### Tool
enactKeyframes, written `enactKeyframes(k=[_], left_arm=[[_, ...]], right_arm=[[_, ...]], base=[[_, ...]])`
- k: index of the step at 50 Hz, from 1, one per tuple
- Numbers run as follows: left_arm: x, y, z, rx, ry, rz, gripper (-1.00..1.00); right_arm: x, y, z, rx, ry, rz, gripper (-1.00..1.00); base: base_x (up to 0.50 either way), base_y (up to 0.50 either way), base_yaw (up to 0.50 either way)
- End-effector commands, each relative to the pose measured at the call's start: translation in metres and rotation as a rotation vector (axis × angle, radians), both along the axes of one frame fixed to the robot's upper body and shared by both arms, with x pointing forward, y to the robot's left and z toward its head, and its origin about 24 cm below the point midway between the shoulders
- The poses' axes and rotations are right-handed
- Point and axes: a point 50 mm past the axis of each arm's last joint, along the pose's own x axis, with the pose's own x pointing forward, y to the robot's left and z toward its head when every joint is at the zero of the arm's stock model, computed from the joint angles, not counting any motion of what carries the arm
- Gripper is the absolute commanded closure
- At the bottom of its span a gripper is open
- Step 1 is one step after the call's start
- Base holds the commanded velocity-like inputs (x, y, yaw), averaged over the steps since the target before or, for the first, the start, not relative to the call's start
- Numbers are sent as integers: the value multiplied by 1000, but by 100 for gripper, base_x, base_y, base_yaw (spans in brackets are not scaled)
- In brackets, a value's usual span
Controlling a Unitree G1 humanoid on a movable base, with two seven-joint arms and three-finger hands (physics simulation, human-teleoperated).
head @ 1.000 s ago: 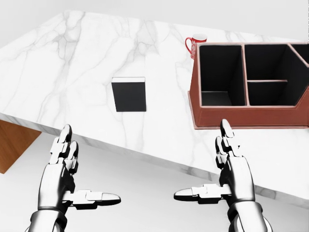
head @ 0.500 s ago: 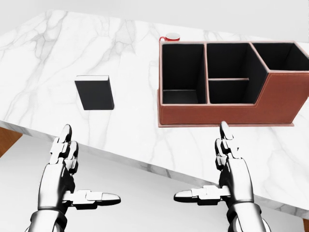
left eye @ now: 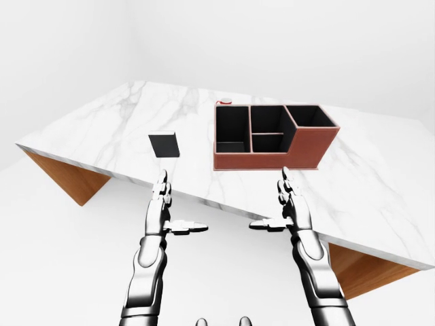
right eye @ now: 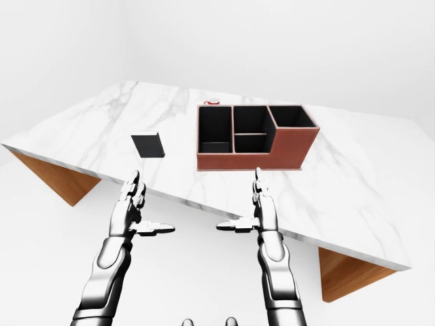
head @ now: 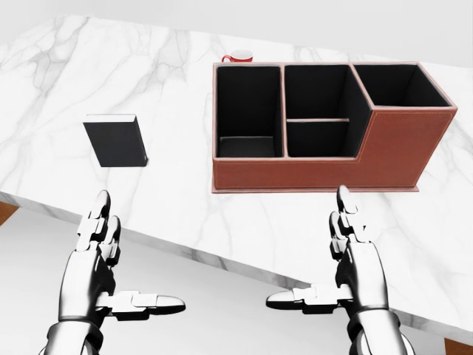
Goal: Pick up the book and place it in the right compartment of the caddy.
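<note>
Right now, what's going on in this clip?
Nothing is being handled yet. The black book stands upright on the marble table, apart from the brown caddy, with a red mug just past the caddy's top edge in the head view. The left hand and right hand hover open and empty at the table's near edge. The caddy's compartments look empty.

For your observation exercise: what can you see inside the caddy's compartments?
All visible compartments of the caddy look dark and empty; the book stands outside on the table. Near walls hide parts of the floors.
</note>
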Motion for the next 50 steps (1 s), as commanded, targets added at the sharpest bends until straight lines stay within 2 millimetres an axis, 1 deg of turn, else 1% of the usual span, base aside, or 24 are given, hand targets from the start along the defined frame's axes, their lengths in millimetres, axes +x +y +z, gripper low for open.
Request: enactKeyframes(k=[1, 24, 50], left_arm=[[0, 1, 0, 1, 0, 2, -100], [0, 1, 0, 1, 1, 2, -100], [0, 1, 0, 2, 0, 2, -100]], right_arm=[[0, 1, 1, -3, -5, 7, -100], [0, 1, 0, -6, -5, 10, -100], [0, 1, -1, -4, -4, 10, -100]], base=[[0, 0, 0], [0, 0, 0], [24, 9, 0]])
